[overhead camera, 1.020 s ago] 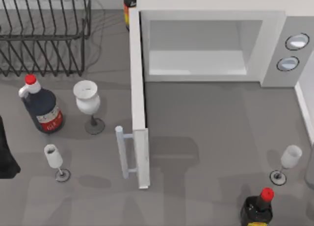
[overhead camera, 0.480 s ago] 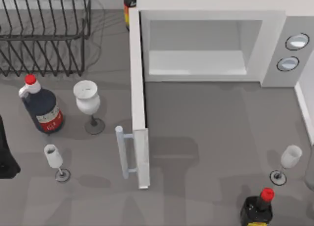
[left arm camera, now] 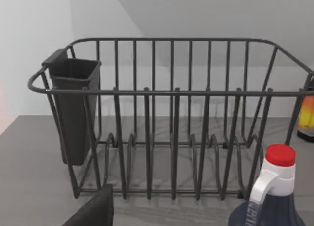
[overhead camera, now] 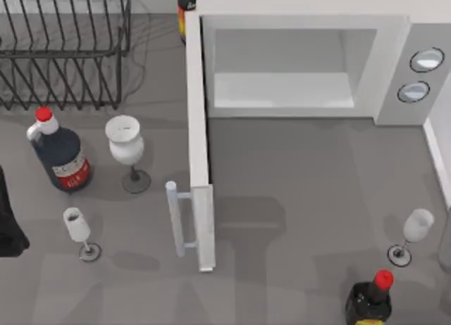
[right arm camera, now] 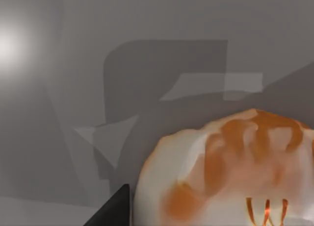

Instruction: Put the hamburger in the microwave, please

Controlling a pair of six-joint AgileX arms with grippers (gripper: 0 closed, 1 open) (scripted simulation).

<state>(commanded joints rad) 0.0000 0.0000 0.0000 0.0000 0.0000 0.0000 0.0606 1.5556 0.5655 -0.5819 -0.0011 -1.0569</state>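
Observation:
The microwave (overhead camera: 394, 64) stands at the back right of the table, its white cavity (overhead camera: 282, 85) bare. Its door (overhead camera: 199, 149) is swung out towards the front, bar handle (overhead camera: 175, 219) facing left. The hamburger (right arm camera: 230, 172), a pale dome with orange-brown patches, sits very close under the right wrist camera on the grey table. My right gripper's dark fingertip (right arm camera: 115, 209) is just beside it; whether it touches is unclear. My left arm (overhead camera: 8, 223) is parked at the left edge, one fingertip (left arm camera: 95, 211) showing before the dish rack.
A dark wire dish rack (overhead camera: 63, 43) fills the back left. A red-capped dark bottle (overhead camera: 60, 152) and two wine glasses (overhead camera: 127, 145) (overhead camera: 77, 230) stand left of the door. Front right hold another glass (overhead camera: 416, 230) and bottle (overhead camera: 373, 300). A bottle (overhead camera: 185, 8) stands behind the door hinge.
Almost nothing. A grey shape at the right edge of the top view has slipped slightly further right, out of the picture.

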